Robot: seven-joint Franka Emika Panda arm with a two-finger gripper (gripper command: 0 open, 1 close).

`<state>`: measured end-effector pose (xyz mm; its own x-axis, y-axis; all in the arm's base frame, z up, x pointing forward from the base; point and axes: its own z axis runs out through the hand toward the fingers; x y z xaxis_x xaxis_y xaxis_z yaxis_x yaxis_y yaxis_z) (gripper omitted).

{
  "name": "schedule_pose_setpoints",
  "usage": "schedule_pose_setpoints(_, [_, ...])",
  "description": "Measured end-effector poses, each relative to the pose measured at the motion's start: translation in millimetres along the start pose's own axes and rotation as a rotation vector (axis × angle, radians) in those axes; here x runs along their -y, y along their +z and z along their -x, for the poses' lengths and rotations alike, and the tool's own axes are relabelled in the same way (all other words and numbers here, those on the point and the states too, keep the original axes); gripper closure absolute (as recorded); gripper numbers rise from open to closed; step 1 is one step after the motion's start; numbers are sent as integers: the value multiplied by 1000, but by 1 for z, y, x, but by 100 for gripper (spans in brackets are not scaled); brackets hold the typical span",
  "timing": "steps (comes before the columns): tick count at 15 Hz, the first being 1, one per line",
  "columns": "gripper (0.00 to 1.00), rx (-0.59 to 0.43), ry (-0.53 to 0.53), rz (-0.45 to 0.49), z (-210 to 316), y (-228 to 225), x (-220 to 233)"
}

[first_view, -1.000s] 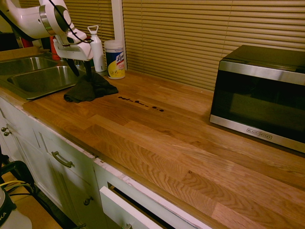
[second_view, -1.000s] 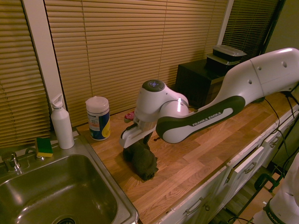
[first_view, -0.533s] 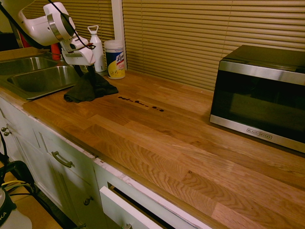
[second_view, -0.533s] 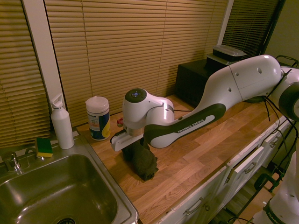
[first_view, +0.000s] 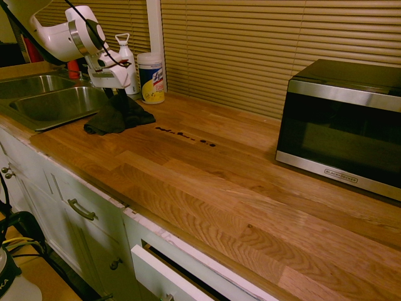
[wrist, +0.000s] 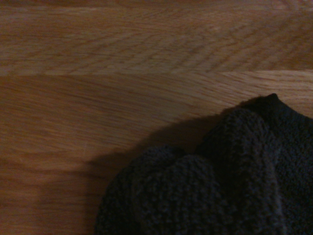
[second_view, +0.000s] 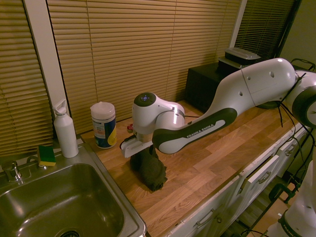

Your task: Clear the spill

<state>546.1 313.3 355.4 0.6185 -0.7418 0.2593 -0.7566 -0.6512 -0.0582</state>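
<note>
On the wooden counter (first_view: pixel 207 182), the spill (first_view: pixel 185 136) lay between cloth (first_view: pixel 119 116) and microwave (first_view: pixel 341 125); whether the gripper (first_view: pixel 116 95) had grasped the bunched cloth I could not tell, so a deep, central pinch seemed wisest.

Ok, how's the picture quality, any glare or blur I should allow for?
Wrist view: dim and soft, with a shadow beside the dark cloth. First exterior view: murky yellowish light, spill still readable. Second exterior view: bright glare streak on the arm.
</note>
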Motion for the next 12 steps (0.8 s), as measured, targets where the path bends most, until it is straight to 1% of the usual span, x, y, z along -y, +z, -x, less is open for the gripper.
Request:
schedule_pose_setpoints(3, [100, 58, -33, 3, -14, 3, -3])
schedule_pose_setpoints(5, [100, 89, -78, 4, -29, 8, -7])
schedule_pose_setpoints(8, [100, 134, -124, -21, -51, 15, -13])
schedule_pose_setpoints(12, [100, 148, -140, -40, -91, 25, -32])
